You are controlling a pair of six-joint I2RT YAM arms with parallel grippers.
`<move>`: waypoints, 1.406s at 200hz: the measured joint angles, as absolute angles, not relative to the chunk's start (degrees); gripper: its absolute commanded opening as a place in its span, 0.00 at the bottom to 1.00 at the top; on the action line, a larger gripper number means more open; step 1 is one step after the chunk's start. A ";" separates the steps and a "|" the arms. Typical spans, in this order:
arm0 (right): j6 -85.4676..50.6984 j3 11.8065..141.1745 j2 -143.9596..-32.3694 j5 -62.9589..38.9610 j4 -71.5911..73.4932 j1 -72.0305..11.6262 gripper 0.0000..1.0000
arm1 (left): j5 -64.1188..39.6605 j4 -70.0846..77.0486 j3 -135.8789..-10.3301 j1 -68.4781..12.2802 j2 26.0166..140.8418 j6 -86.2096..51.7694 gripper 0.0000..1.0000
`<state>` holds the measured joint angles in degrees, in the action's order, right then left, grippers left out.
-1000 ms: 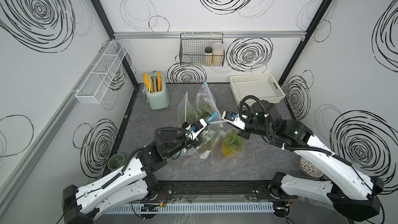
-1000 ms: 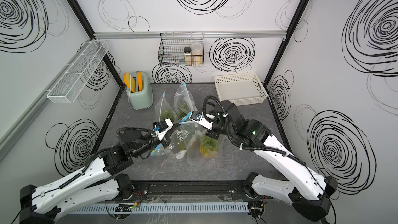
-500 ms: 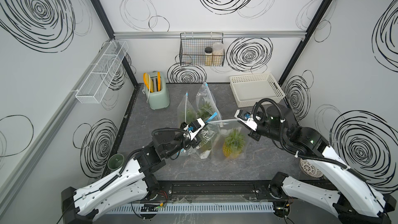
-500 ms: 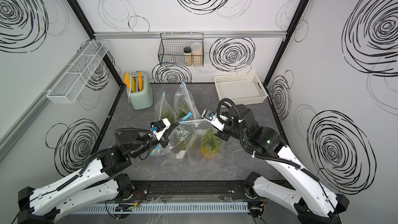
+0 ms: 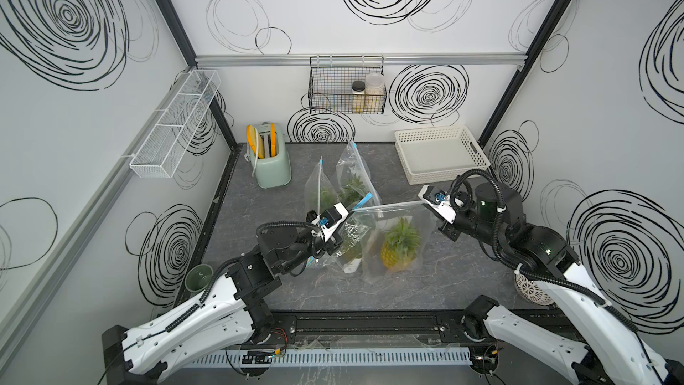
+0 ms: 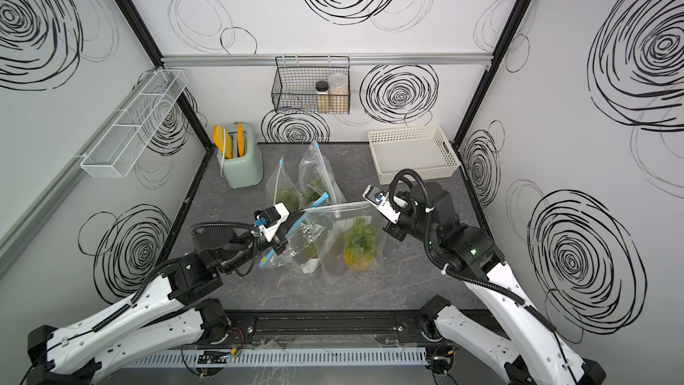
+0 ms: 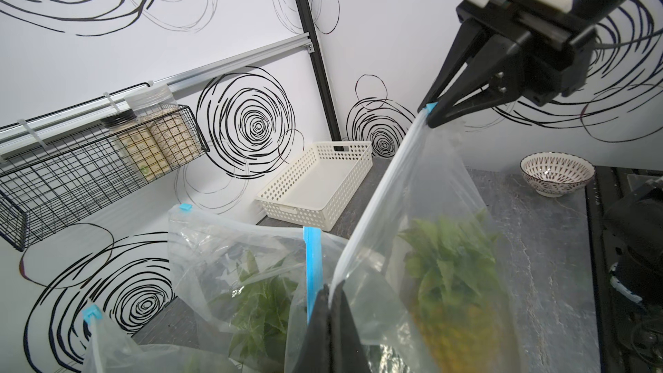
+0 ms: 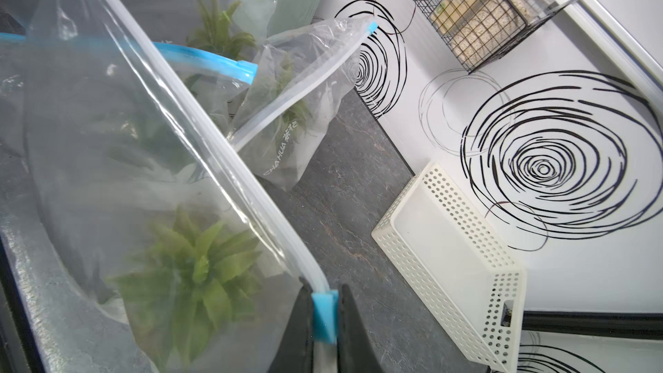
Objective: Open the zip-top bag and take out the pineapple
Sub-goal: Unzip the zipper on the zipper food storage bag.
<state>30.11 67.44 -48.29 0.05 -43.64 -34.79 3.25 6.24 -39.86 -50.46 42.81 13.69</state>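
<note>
Zip-top bag (image 5: 372,250), clear plastic, spiky pineapple (image 5: 399,250)

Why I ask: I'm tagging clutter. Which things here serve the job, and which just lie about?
In the job: zip-top bag, pineapple inside it, blue slider, left claw pinching the bag's rim, right claw pinching the slider.

Lying about: other bags, toaster, white basket, wire basket, bowl, cup.

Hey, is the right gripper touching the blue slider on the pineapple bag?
Touching. In the right wrist view the right gripper pinches the blue slider between its jaws, at the corner of the bag.
</note>
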 measured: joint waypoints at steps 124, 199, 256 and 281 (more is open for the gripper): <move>32.40 66.78 -45.63 2.17 -45.21 -30.39 0.10 | 5.21 6.04 -39.27 -49.63 42.02 12.75 0.00; 32.75 66.74 -45.69 4.62 -46.02 -29.47 0.12 | 5.19 6.17 -38.28 -49.32 41.76 10.22 0.00; 32.18 66.74 -45.93 11.77 -46.52 -26.46 0.35 | 8.27 7.68 -36.82 -49.47 41.45 6.26 0.00; 30.65 66.94 -45.93 11.11 -46.85 -26.35 0.41 | 10.09 8.49 -36.32 -50.76 41.41 4.93 0.02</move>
